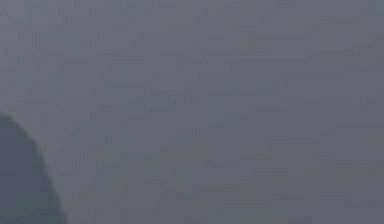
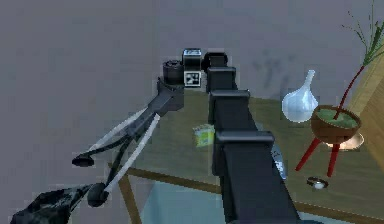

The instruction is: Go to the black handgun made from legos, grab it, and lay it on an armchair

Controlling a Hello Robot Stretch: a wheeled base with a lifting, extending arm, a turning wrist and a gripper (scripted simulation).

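In the arm side view the dark arm (image 2: 240,150) reaches out from the bottom edge over a wooden table (image 2: 180,160). My gripper (image 2: 90,175) angles down and to the left, past the table's left edge. At its fingertips (image 2: 78,158) hangs a black, lumpy, blocky thing (image 2: 60,203) that fits a black lego handgun. It is clear of the table, with only grey wall and floor behind it, so the gripper holds it.
On the table stand a white vase (image 2: 300,97), a plant in a brown bowl on red legs (image 2: 335,125), a small greenish box (image 2: 204,134) and a small round thing (image 2: 318,183). The forward view faces a plain grey wall (image 1: 200,100) close up.
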